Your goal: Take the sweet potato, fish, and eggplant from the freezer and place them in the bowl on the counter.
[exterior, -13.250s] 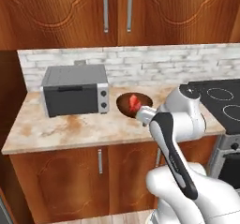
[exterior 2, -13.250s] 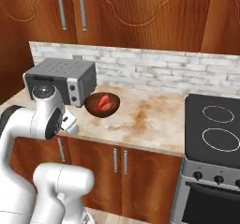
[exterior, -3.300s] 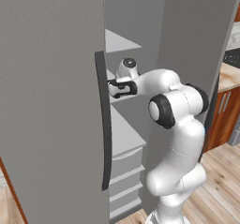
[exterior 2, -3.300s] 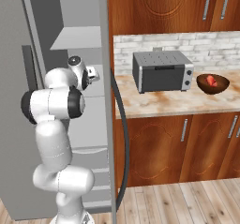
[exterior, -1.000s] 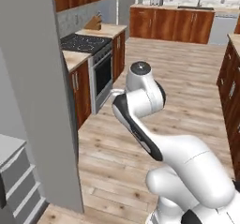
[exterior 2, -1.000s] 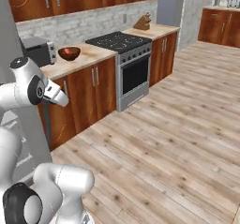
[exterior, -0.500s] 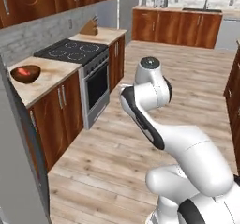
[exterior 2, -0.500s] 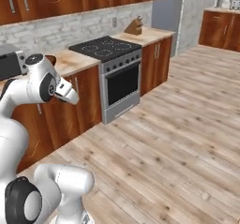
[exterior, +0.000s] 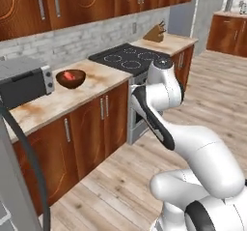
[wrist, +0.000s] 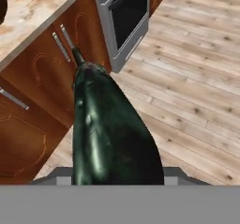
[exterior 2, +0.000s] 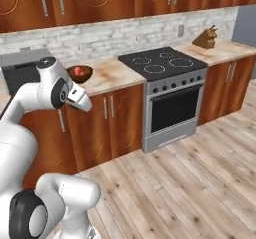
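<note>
- Running along the wall under reddish-brown upper cabinets, the counter (exterior: 91, 87) is a beige stone-look top with rusty brown blotches, set over reddish-brown wooden doors with silver bar handles.
- At the left edge of the left base view, a grey slab with a long black curved handle (exterior: 29, 152) fills the foreground; it looks like the freezer's door, though too little shows to be sure.
- The black stovetop (exterior 2: 162, 59) with its grey oven front interrupts the counter, and a knife block (exterior 2: 207, 38) stands on the counter stretch beyond it.
- A grey toaster oven (exterior: 21, 82) sits on the counter, near the bowl.
- The eggplant (wrist: 110, 134) is long, glossy and very dark green-black, with pale streaks of shine down its skin and a narrow stem end pointing away from the hand camera; it hangs in the air over the wooden floor, in front of the cabinet doors.
- The bowl (exterior: 70, 78) is round, deep and dark reddish-brown, standing on the counter between the toaster oven and the stovetop, with something red inside.
- The gripper (wrist: 117, 174) pinches the eggplant at its thick end; the fingertips are hidden behind it.
</note>
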Robot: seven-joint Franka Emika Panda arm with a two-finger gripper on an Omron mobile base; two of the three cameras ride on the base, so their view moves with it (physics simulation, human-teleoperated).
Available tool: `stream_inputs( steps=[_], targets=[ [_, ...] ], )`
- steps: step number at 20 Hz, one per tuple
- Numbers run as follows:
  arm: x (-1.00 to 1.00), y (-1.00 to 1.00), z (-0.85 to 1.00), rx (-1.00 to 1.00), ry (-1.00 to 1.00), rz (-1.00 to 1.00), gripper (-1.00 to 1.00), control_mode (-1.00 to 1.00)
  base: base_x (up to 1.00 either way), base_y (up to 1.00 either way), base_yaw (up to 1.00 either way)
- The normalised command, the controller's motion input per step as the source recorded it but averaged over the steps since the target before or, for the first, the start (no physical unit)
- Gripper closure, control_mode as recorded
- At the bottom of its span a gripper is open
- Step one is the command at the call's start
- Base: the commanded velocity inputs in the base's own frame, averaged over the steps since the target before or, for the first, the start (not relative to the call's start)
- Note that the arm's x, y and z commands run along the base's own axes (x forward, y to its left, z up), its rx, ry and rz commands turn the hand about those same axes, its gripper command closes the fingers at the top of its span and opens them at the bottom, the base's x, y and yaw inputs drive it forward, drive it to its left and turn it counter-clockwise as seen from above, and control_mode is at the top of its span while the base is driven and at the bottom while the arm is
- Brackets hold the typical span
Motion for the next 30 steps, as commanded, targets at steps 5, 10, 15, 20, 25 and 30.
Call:
stream_inputs(
  steps=[5, 10, 15, 20, 25, 30],
  targets=[
    [0.0, 0.0, 0.0, 0.0, 0.0, 0.0, 1.0, 1.0, 1.0, -0.3, 0.54],
    [0.0, 0.0, 0.0, 0.0, 0.0, 0.0, 1.0, 1.0, 1.0, -0.22, 0.44],
    [0.0, 0.0, 0.0, 0.0, 0.0, 0.0, 1.0, 1.0, 1.0, -0.18, 0.25],
    [0.0, 0.0, 0.0, 0.0, 0.0, 0.0, 1.0, 1.0, 1.0, -0.2, -0.06],
    [0.0, 0.0, 0.0, 0.0, 0.0, 0.0, 1.0, 1.0, 1.0, 0.21, -0.02],
    [0.21, -0.35, -0.7, 0.01, 0.09, 0.0, 1.0, -1.0, 0.19, 0.01, 0.0]
  ],
)
